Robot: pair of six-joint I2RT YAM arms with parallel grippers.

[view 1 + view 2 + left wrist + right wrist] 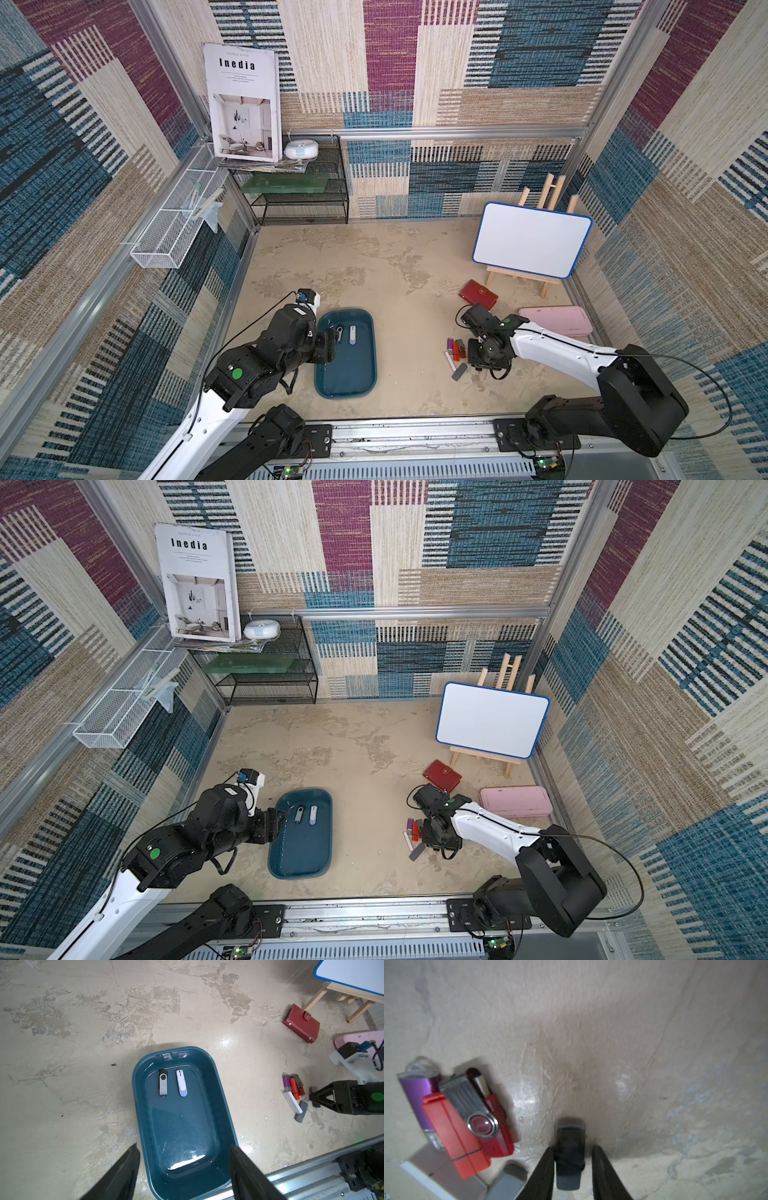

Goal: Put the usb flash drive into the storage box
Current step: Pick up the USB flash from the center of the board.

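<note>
**Narrow on the right, wide on the left**

My right tool (573, 1147) sits narrow around a smooth dark usb flash drive (570, 1132) on the mottled desk (612, 1043). One finger touches it and a gap shows at the other. My left tool (184, 1145) is wide and empty above the glossy, round-cornered teal storage box (224, 1105). The box holds two: a black-and-silver drive (163, 1082) and a white-and-lavender drive (181, 1083). A cluster of five drives (467, 1118) lies beside my right tool.

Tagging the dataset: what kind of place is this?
Probably a staged robot test cell, not a real room: aluminium frame, patterned walls, left arm and right arm on a front rail, props like a whiteboard.
</note>
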